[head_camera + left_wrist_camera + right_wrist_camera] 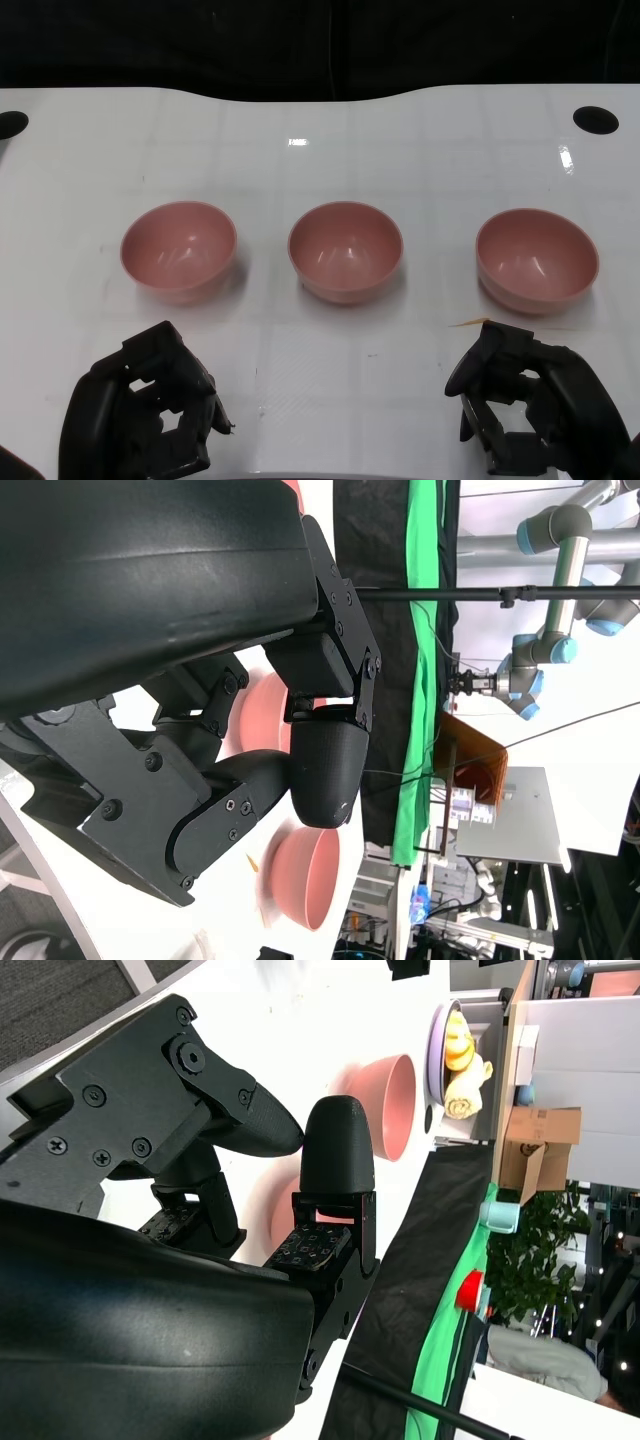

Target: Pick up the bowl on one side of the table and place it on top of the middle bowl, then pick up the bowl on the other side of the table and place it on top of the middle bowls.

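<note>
left bowl (179, 250), middle bowl (345, 250), right bowl (537, 260), pink, upright

My left hand (140, 415) and right hand (535, 400): matte black, blocky linked fingers, small screws, rounded glossy shell, pebbled oval fingertips (338, 1145).

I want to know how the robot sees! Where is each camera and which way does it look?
Head view: sits up high, looks down at the table, three pink bowls and both hands, left hand and right hand.
Left wrist view: sits behind the left hand, looks past its fingers at bowls.
Right wrist view: sits behind the right hand, looks past its fingers at bowls.
All three share pink bowls.
</note>
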Tool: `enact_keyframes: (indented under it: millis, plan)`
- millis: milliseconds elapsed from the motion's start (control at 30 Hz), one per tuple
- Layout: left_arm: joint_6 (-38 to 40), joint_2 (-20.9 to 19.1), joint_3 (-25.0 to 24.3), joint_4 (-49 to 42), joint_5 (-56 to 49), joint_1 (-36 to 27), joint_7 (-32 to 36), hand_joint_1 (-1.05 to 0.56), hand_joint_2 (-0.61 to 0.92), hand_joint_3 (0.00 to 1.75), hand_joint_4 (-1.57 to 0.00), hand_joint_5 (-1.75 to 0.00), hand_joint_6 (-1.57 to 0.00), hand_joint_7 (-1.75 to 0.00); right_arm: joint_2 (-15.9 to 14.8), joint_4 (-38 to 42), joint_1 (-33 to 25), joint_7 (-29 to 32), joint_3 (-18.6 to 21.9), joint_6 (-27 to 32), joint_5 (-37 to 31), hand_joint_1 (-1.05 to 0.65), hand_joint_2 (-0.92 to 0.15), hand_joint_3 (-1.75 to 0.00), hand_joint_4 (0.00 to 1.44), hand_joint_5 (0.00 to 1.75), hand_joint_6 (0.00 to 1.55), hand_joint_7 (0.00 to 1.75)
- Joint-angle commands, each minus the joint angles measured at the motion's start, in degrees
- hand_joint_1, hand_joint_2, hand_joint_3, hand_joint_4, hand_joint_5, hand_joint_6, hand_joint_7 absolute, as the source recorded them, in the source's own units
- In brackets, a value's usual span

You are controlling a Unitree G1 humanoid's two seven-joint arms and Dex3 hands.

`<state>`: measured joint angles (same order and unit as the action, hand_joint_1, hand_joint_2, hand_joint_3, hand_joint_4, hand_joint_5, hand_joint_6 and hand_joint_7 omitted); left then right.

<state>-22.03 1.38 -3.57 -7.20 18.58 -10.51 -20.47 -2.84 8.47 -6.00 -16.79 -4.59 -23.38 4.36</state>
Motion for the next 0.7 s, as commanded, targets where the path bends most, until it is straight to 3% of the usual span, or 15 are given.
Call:
enact_keyframes:
  millis: [33, 700]
  plan:
    - [-0.4, -0.4, -0.5, 0.1, 0.1, 0.1, -0.3, -0.15, 0.43, 1.26, -0.93, -1.53, -0.93, -1.35, -0.6, -0.7, 0.4, -0.1, 0.7, 0.3, 0.9, -0.12, -0.45, -1.24, 0.79, 1.59, 0.79, 1.32]
    - [0.9, -0.5, -0.7, 1.2, 0.1, -0.6, -0.1, -0.17, 0.43, 1.21, -0.93, -1.54, -0.92, -1.36, -1.2, -1.9, -0.1, 0.2, 0.3, -0.1, -0.6, -0.12, -0.45, -1.24, 0.78, 1.57, 0.78, 1.32]
